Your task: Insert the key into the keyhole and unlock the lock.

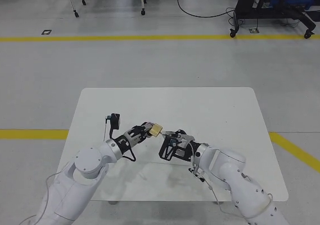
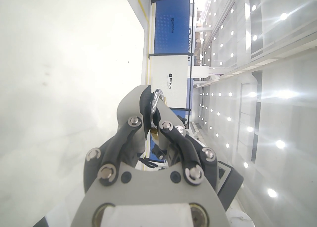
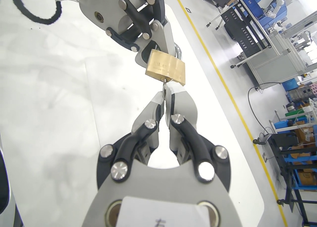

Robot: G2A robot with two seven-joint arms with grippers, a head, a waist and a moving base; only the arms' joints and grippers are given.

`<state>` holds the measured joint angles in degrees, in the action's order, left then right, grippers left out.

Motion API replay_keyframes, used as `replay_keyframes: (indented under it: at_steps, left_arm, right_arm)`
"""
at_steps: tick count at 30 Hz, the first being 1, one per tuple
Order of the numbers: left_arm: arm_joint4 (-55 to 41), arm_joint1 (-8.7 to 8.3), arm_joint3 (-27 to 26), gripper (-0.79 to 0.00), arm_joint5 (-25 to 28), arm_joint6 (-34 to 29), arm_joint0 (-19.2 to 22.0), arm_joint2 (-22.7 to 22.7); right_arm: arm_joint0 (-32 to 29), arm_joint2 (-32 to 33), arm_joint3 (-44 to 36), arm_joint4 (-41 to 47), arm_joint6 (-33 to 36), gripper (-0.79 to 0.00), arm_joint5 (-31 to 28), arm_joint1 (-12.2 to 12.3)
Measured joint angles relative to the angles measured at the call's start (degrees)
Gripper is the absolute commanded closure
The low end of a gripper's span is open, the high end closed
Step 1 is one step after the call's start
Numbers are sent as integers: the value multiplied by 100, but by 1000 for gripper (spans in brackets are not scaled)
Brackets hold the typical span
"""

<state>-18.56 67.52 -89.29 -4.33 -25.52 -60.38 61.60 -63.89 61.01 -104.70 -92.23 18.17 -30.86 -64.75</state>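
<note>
- Shows a brass padlock (image 3: 165,68) held in the air above the middle of a white table (image 1: 216,101), between the two grippers.
- On the left gripper (image 1: 147,129): fingers clamped on the shackle (image 2: 156,100) end of the padlock, brass body pointing toward the other arm.
- On the right gripper (image 3: 165,94): fingers pinched tight on a small silver key (image 3: 164,87), only a sliver of metal visible past the tips.
- Key tip meeting the keyhole (image 3: 164,79) in the padlock's end face; looks partly in, depth hard to judge.
- Done, by the look of it: both pick-ups, lining up, start of insertion.
- Left to do, judging from this: pushing the key fully home, turning it, freeing the shackle.
- Shackle mostly hidden behind a finger; locked or open cannot be told.
</note>
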Motion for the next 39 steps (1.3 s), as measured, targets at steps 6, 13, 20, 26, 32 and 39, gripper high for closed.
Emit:
replay_keyframes:
  at_steps: [6,13,20,26,32,39]
  left_arm:
    - [502,6,-37,0,573,277,-142,21]
    - [1096,-4,-108,0,1290,385,-303,75]
    - [1126,5,-12,0,1375,331,-333,170]
    - [1531,4,-51,0,1181,189,-337,125]
    - [2031,-27,-278,0,815,152,-420,209]
    - [3743,-68,-845,0,-1024,-227,-277,-179]
  right_arm:
    - [161,283,288,1012,20,0,-594,7]
    - [454,482,713,2255,428,0,-1238,15]
    - [560,641,892,2843,536,-231,-1557,52]
    - [583,777,1007,3126,568,-785,-1579,86]
    - [497,883,890,2999,506,-785,-1628,133]
    - [359,922,751,2727,274,-785,-1595,168]
